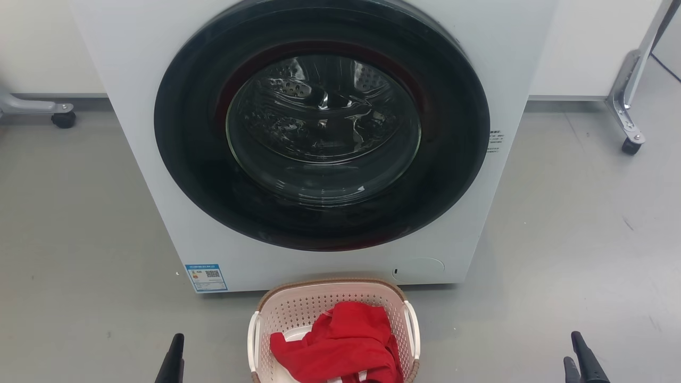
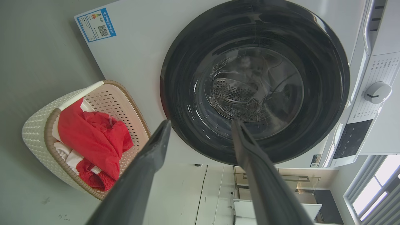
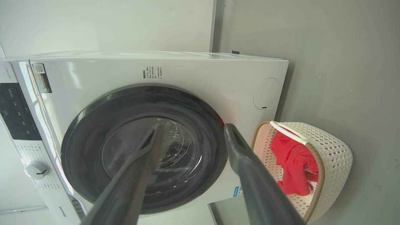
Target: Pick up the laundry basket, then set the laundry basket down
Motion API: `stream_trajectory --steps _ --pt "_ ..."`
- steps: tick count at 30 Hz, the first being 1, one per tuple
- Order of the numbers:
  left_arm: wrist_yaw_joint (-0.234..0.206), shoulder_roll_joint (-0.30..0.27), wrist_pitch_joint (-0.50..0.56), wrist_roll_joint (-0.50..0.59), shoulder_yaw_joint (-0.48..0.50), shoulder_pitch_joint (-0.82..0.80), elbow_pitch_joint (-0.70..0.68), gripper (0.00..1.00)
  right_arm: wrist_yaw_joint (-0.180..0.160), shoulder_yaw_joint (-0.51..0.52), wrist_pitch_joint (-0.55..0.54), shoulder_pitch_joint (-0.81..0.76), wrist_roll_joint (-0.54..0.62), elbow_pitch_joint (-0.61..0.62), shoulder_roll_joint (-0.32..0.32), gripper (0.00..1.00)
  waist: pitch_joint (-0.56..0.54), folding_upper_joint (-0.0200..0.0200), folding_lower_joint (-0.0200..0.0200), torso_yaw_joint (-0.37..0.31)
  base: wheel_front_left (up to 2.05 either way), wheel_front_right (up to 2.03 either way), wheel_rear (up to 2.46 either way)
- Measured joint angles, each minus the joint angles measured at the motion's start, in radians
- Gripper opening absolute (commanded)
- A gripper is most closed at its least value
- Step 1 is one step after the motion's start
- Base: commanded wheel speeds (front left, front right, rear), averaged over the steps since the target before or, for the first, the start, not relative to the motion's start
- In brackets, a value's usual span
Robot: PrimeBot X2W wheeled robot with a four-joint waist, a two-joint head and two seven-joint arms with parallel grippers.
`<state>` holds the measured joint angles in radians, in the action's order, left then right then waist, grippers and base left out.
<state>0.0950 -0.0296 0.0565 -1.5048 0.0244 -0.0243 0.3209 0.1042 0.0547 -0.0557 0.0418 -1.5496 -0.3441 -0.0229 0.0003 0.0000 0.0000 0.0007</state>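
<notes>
The laundry basket is cream-white with perforated sides, a brown woven-look rim and white side handles. It stands on the grey floor just before the washer, with a red garment and some white cloth inside. My left gripper is low on the basket's left, well clear of it. My right gripper is farther off on its right. In the left wrist view the left gripper is open and empty, with the basket off to one side. The right gripper is also open and empty, with the basket beside it.
A white front-loading washer with a shut dark round door stands right behind the basket. Wheeled metal frame legs stand at the back left and back right. Bare grey floor lies on both sides of the washer.
</notes>
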Motion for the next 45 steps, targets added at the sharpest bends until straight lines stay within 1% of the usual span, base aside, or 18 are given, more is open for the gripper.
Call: stream_trajectory --steps 4,9,11,16,20,28,29,34,45 --pt "-0.016 -0.001 -0.016 0.043 -0.014 0.000 -0.012 1.00 -0.014 -0.016 0.016 0.000 0.044 0.007 0.000 1.00 -0.001 0.0000 0.0000 0.000 0.00 0.00 0.00" --pt "-0.026 -0.001 -0.034 0.110 -0.035 0.001 -0.028 1.00 -0.035 -0.040 0.035 0.000 0.109 0.016 -0.001 1.00 -0.002 0.0000 0.0000 0.000 0.00 0.00 0.00" --pt "-0.035 -0.001 -0.042 0.150 -0.043 0.002 -0.032 1.00 -0.043 -0.051 0.041 0.000 0.137 0.019 -0.001 1.00 -0.003 0.0000 0.0000 0.000 0.00 0.00 0.00" --pt "-0.047 -0.003 -0.060 0.229 -0.067 0.003 -0.044 1.00 -0.053 -0.083 0.059 0.000 0.230 0.026 -0.003 1.00 -0.003 0.0000 0.0000 0.001 0.00 0.00 0.00" --pt "-0.060 -0.010 -0.076 0.300 -0.087 0.004 -0.054 1.00 -0.062 -0.125 0.076 0.003 0.317 0.030 -0.017 1.00 -0.003 0.0000 0.0000 0.001 0.00 0.00 0.00" --pt "-0.078 -0.030 -0.104 0.464 -0.129 0.009 -0.067 1.00 -0.087 -0.190 0.104 0.010 0.470 0.036 -0.037 1.00 -0.005 0.0000 0.0000 0.003 0.00 0.00 0.00" --pt "-0.078 -0.030 -0.104 0.464 -0.129 0.009 -0.067 1.00 -0.087 -0.190 0.104 0.010 0.470 0.036 -0.037 1.00 -0.005 0.0000 0.0000 0.003 0.00 0.00 0.00" --pt "-0.095 -0.035 -0.122 0.552 -0.147 0.012 -0.073 1.00 -0.097 -0.223 0.120 0.011 0.556 0.037 -0.046 1.00 -0.005 0.0000 0.0000 0.004 0.00 0.00 0.00" --pt "-0.122 -0.049 -0.165 0.742 -0.177 0.021 -0.094 1.00 -0.131 -0.268 0.163 0.011 0.729 0.041 -0.062 1.00 -0.006 0.0000 0.0000 0.007 0.00 0.00 0.00"
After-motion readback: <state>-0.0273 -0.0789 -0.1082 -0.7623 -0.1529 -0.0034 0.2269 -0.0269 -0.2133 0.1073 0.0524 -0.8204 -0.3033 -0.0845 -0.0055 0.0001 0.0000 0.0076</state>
